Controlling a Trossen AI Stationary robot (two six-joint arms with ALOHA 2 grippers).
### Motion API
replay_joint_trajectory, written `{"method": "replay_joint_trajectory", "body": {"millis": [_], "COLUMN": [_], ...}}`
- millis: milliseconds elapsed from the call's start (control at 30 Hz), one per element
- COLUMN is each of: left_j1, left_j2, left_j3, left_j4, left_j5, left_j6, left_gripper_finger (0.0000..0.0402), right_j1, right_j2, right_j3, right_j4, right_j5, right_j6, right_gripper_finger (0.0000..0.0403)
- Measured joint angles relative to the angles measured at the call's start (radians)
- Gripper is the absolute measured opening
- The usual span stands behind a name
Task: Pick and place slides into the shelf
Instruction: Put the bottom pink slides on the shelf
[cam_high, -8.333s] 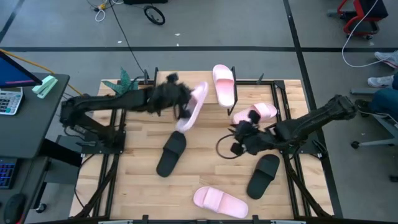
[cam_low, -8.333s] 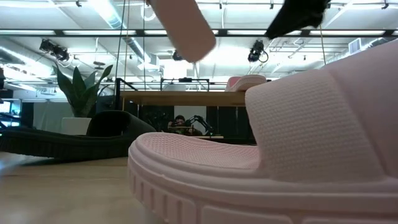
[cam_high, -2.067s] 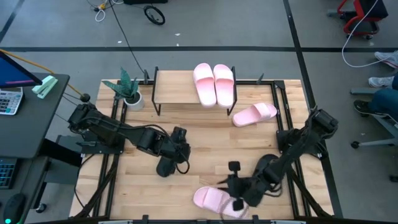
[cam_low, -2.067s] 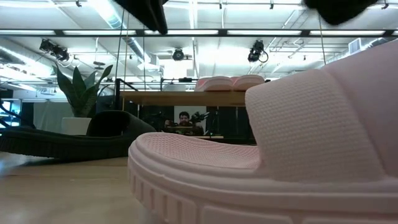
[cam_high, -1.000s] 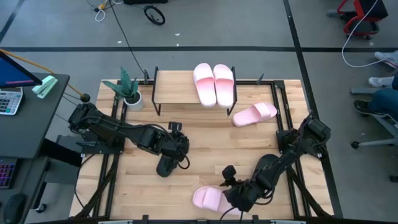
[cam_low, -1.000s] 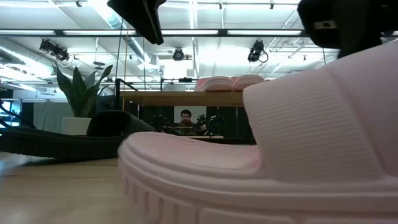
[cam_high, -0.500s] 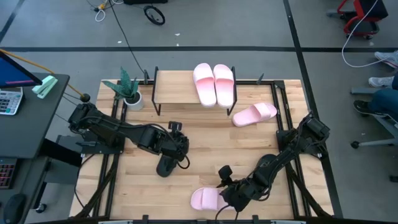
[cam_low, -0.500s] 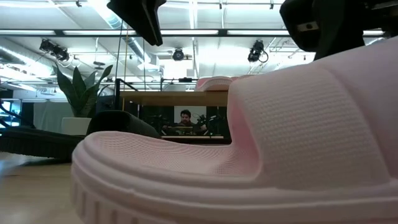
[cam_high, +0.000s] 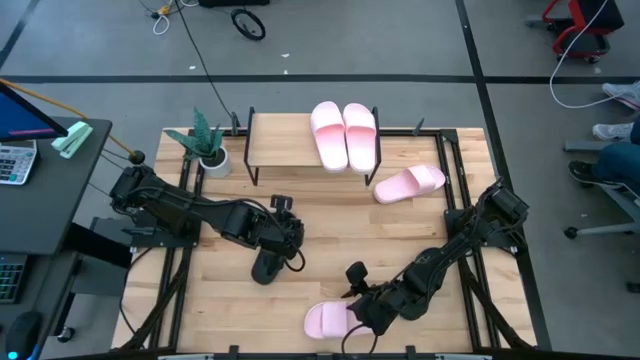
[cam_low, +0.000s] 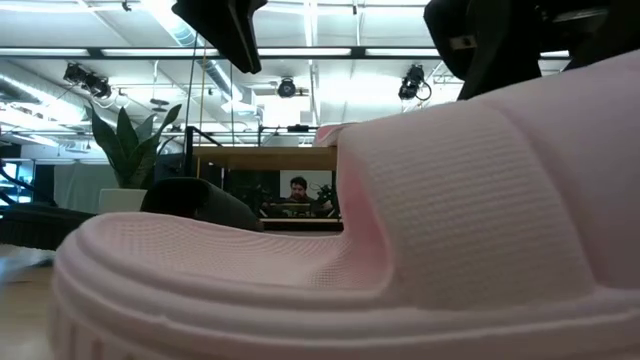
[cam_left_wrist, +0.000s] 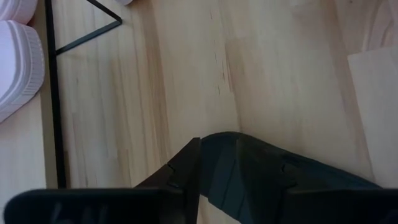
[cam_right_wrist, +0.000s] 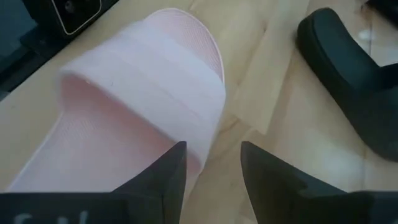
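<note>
Presently two pick-ups are judged under way: the left end effector (cam_high: 275, 250), fingers part-spread, is set over a black slide (cam_high: 267, 268) mid-counter, and lowering, closing, then lifting is called for. The right end effector (cam_high: 358, 308), fingers part-open, straddles the near pink slide (cam_high: 327, 320), not yet gripped; the shelf (cam_high: 280, 139) lies far, two pink slides (cam_high: 345, 135) on it.

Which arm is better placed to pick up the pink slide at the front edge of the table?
Right. Its gripper is at the pink slide, open fingers astride its edge; the left gripper is over the black slide.
</note>
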Motion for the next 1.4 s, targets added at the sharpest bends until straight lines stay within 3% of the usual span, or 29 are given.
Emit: {"method": "replay_joint_trajectory", "body": {"millis": [400, 500, 700, 1233, 1400], "left_j1": [0.0, 0.0, 0.011, 0.033, 0.033], "left_j2": [0.0, 0.0, 0.0, 0.0, 0.0], "left_j3": [0.0, 0.0, 0.0, 0.0, 0.0], "left_j4": [0.0, 0.003, 0.014, 0.014, 0.014], "left_j5": [0.0, 0.0, 0.0, 0.0, 0.0], "left_j6": [-0.001, 0.0, -0.001, 0.001, -0.003], "left_gripper_finger": [0.0107, 0.0105, 0.0103, 0.0094, 0.0086], "right_j1": [0.091, 0.09, 0.052, 0.011, -0.007], "right_j2": [0.004, 0.025, 0.111, 0.135, 0.132], "right_j3": [-0.002, -0.002, 0.0, 0.0, 0.0], "right_j4": [0.018, 0.081, 0.183, 0.235, 0.234], "right_j5": [0.077, 0.12, 0.091, 0.095, 0.097], "right_j6": [-0.18, -0.274, -0.367, -0.358, -0.347], "right_gripper_finger": [0.0158, 0.0158, 0.0158, 0.0157, 0.0129]}}
